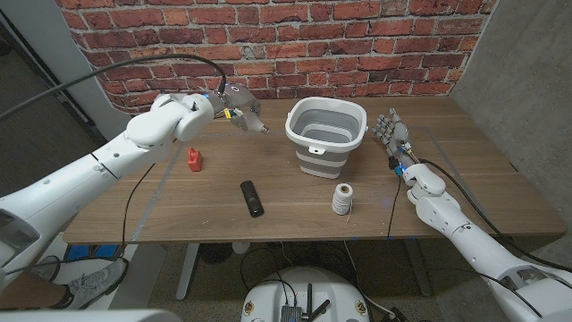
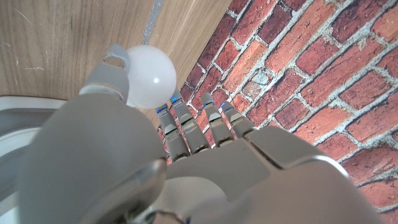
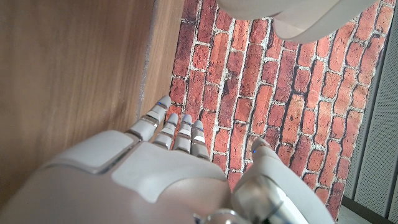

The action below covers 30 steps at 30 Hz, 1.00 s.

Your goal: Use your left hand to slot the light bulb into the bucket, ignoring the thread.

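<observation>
My left hand (image 1: pixel 236 105) hovers above the table, left of the grey and white bucket (image 1: pixel 326 134), and holds the white light bulb (image 1: pixel 261 128). In the left wrist view the round bulb (image 2: pixel 149 74) sits between the thumb and the fingers (image 2: pixel 186 127) of the left hand (image 2: pixel 161 168), with the bucket's rim (image 2: pixel 15 121) close by. The bucket stands upright with its mouth open. A spool of white thread (image 1: pixel 342 199) stands in front of the bucket. My right hand (image 1: pixel 391 134) stands on its edge right of the bucket, fingers apart, holding nothing.
A small red object (image 1: pixel 193 160) and a black remote-like bar (image 1: pixel 252 198) lie on the wooden table (image 1: pixel 483 179), left of the thread. A brick wall (image 1: pixel 357 36) runs behind the table. In the right wrist view the bucket's wall (image 3: pixel 298 15) shows beyond my right hand (image 3: pixel 161 174).
</observation>
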Available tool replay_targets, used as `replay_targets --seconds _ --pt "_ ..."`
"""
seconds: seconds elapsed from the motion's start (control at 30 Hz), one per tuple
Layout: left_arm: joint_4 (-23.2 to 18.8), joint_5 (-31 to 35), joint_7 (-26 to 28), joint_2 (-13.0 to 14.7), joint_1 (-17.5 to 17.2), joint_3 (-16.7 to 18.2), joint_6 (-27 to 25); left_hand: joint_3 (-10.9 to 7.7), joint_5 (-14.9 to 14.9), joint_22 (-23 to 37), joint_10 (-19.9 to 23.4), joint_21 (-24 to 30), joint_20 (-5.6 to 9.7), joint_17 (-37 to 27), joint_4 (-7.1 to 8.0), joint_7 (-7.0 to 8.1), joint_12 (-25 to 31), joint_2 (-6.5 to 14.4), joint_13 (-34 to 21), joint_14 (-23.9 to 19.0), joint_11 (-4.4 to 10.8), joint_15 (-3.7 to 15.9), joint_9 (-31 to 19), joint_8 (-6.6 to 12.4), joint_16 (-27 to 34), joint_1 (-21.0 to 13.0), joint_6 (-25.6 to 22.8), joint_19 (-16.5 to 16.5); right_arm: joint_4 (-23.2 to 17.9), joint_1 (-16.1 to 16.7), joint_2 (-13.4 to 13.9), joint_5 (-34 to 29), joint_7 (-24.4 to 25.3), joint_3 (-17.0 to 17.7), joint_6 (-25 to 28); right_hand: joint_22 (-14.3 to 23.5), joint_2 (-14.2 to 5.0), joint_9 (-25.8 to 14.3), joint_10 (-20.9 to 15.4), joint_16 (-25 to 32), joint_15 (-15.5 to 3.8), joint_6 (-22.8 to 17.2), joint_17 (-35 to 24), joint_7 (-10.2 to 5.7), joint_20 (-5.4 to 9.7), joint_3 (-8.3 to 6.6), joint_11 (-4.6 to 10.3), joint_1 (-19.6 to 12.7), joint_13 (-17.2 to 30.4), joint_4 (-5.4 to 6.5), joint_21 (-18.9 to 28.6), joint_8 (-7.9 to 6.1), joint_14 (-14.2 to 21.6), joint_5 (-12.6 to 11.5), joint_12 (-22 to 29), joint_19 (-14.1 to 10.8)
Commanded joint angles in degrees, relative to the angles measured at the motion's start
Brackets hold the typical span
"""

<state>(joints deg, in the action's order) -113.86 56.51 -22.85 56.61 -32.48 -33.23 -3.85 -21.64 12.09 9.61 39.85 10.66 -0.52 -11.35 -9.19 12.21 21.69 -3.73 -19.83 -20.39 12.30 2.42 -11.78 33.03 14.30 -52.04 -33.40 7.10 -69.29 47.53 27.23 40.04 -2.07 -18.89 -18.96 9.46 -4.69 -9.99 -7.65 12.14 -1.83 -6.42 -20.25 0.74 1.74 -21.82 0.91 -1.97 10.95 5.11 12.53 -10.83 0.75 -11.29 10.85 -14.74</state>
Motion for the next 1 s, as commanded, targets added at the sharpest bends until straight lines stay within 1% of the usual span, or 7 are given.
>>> replay_targets --seconds 0.03,0.17,0.33,0.57,0.73,0.83,1.0 --pt "-3.1 0.5 -3.4 1.0 2.2 2.4 3.4 0.46 0.3 0.1 1.8 0.3 0.34 -0.5 -0.10 -0.15 0.3 2.0 -1.0 -1.8 0.55 9.14 -0.3 1.41 1.0 -0.8 -1.8 0.5 0.2 -0.5 0.1 0.3 -0.5 -0.1 0.6 0.2 -2.12 -0.2 -0.3 0.3 -0.67 -0.3 -0.1 -0.12 0.22 0.10 -0.19 0.4 0.0 0.15 -0.2 -0.10 -0.3 -0.5 0.4 -0.5" --pt "-3.3 0.8 -4.3 0.6 3.8 2.8 5.1 0.62 0.3 0.1 2.2 0.3 0.35 -0.6 -0.15 -0.18 0.4 2.1 -1.2 -2.2 0.55 9.26 -0.3 1.61 1.2 -0.9 -2.1 0.6 0.9 -1.0 -0.1 0.4 -1.0 -0.3 0.7 0.2 -2.08 -0.2 -0.4 0.3 -0.64 -0.4 -0.1 -0.16 0.29 0.12 -0.20 0.4 0.0 0.21 -0.3 -0.13 -0.2 -0.5 0.4 -0.5" --pt "-2.8 2.0 -3.7 -0.2 5.9 2.6 7.6 1.02 0.3 0.1 2.9 0.2 0.45 -0.9 -0.16 -0.33 0.4 2.3 -1.5 -2.9 0.56 9.53 -0.3 2.07 1.6 -1.1 -3.1 0.8 1.9 -1.5 -0.7 0.6 -1.3 -0.3 0.3 0.2 -2.11 -0.2 -0.5 0.3 -0.52 -0.4 0.0 -0.10 0.25 0.13 -0.21 0.5 0.0 0.29 -0.4 -0.10 -0.3 -0.5 0.4 -0.5" --pt "-1.9 2.5 -4.3 -2.6 9.0 1.8 10.2 1.26 0.3 0.1 3.4 0.2 0.54 -1.0 -0.16 -0.30 0.4 2.3 -1.7 -3.1 0.56 9.59 -0.3 2.23 1.8 -1.1 -3.5 0.8 3.1 -2.1 -1.1 0.7 -1.8 -0.3 0.0 0.2 -2.13 -0.2 -0.4 0.3 -0.42 -0.3 0.1 -0.12 0.12 0.16 -0.21 0.4 0.0 0.30 -0.6 -0.08 -0.3 -0.5 0.4 -0.6" --pt "-0.5 1.8 -5.6 -4.9 11.8 1.1 11.5 1.41 0.2 0.1 3.5 0.2 0.35 -1.0 -0.11 -0.25 0.4 2.3 -1.8 -3.1 0.55 9.57 -0.3 2.16 1.7 -1.0 -3.4 0.9 3.9 -2.7 -1.2 0.7 -2.2 -0.3 -0.1 0.2 -2.15 -0.2 -0.4 0.3 -0.42 -0.3 0.1 -0.13 0.07 0.20 -0.10 0.4 0.0 0.31 -0.6 -0.07 -0.3 -0.5 0.4 -0.6" --pt "0.2 2.0 -6.0 -5.8 13.4 0.4 12.5 1.46 0.2 0.1 3.6 0.2 0.27 -1.0 -0.10 -0.24 0.3 2.3 -1.8 -3.1 0.55 9.58 -0.3 2.11 1.7 -1.0 -3.4 0.8 4.1 -2.8 -1.1 0.8 -2.3 -0.2 -0.1 0.2 -2.16 -0.2 -0.4 0.3 -0.42 -0.3 0.1 -0.11 0.06 0.22 -0.09 0.5 0.0 0.34 -0.7 -0.06 -0.3 -0.5 0.4 -0.6" --pt "1.2 0.8 -6.4 -7.1 15.5 0.4 13.2 1.56 0.2 0.1 3.7 0.2 0.10 -1.1 -0.02 -0.28 0.3 2.4 -1.9 -3.3 0.55 9.65 -0.3 2.08 1.8 -0.9 -3.4 0.9 4.5 -3.1 -1.1 0.9 -2.5 -0.2 0.1 0.2 -2.17 -0.2 -0.4 0.3 -0.37 -0.3 0.1 -0.12 0.06 0.25 -0.11 0.4 0.0 0.33 -0.7 -0.06 -0.3 -0.5 0.4 -0.6"
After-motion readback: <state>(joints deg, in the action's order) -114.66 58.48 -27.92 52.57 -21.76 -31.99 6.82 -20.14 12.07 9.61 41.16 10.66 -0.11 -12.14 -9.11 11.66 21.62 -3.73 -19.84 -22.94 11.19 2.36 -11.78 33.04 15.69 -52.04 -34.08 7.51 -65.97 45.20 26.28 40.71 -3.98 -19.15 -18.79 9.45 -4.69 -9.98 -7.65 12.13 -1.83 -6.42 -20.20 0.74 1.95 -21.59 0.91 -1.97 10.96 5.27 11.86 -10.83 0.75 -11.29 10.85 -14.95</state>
